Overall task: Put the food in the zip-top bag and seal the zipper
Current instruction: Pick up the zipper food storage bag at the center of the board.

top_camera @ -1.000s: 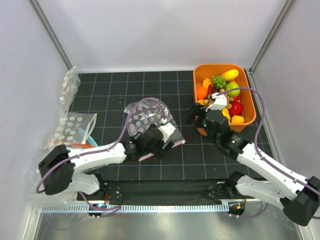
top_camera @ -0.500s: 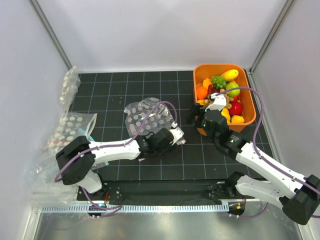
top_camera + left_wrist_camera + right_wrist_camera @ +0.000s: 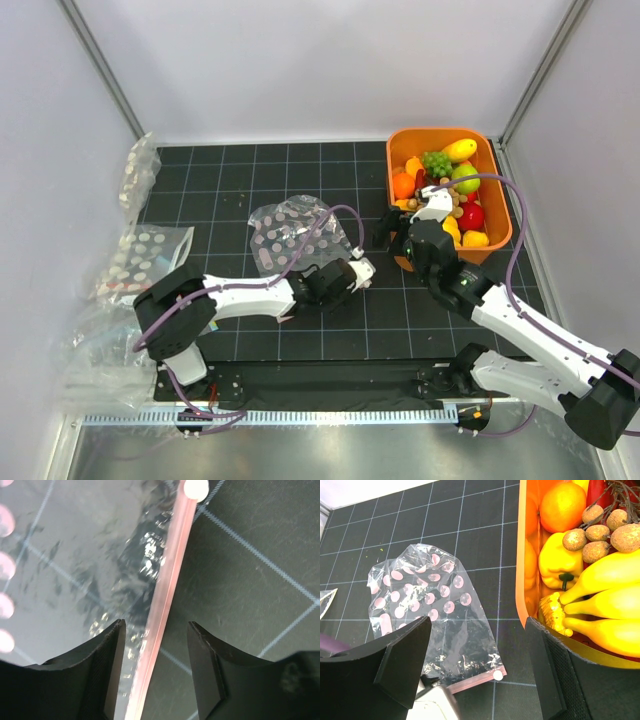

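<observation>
While the left claw [image 3: 156, 630] straddles the zipper [image 3: 172, 555], half open, gripping nothing, the bag [image 3: 290, 230] lies empty. The right claw [image 3: 479, 625] gapes empty; food [image 3: 600, 575] beside it awaits packing.

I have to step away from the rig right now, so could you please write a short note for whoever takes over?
Left gripper: open, jaws straddling the zipper at a corner of the zip-top bag, not clamped on it.
Right gripper: open, empty, hanging at the left wall of the orange tub.
The zip-top bag lies on the mat, empty; the food is all in the orange tub.
Done: nothing bagged.
Left: open the bag, load the food, seal the zipper.
</observation>
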